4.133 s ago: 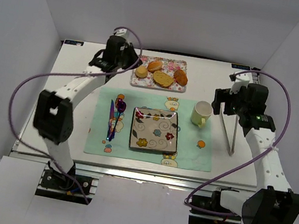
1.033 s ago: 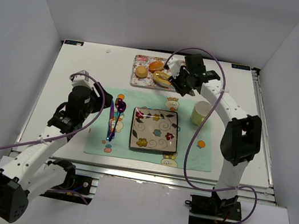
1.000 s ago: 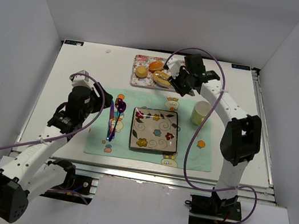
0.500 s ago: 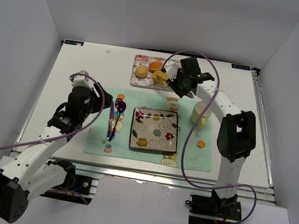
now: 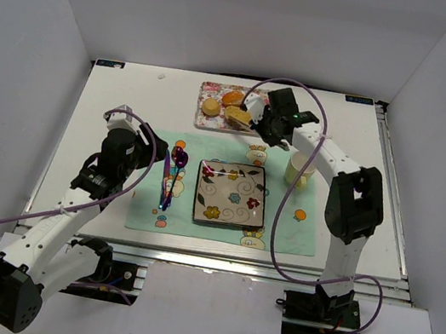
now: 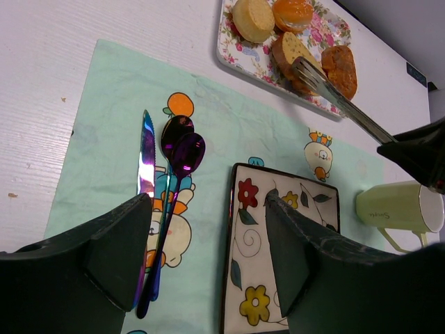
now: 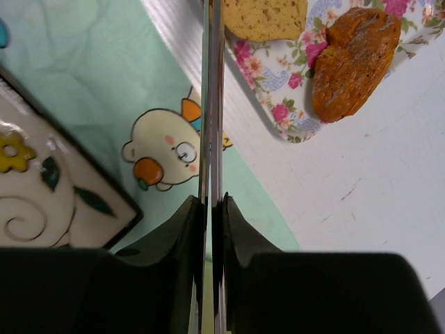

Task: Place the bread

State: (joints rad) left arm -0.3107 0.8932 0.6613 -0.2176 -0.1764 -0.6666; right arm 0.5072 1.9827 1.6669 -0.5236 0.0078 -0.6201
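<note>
Right pincer (image 7: 211, 202) clamps the tongs (image 7: 211, 104) squeezed together; their tips reach the bread slice (image 7: 268, 17) straight ahead, on the floral tray (image 7: 292, 111).

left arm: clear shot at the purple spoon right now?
Likely yes. Left hand is open just short of the purple spoon; nothing lies between, though the knife sits close beside it.

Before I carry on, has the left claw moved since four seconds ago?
Yes. The left claw has come back from the floral rectangular tray toward the near edge; it now hangs open at the pale green placemat's left edge.
</note>
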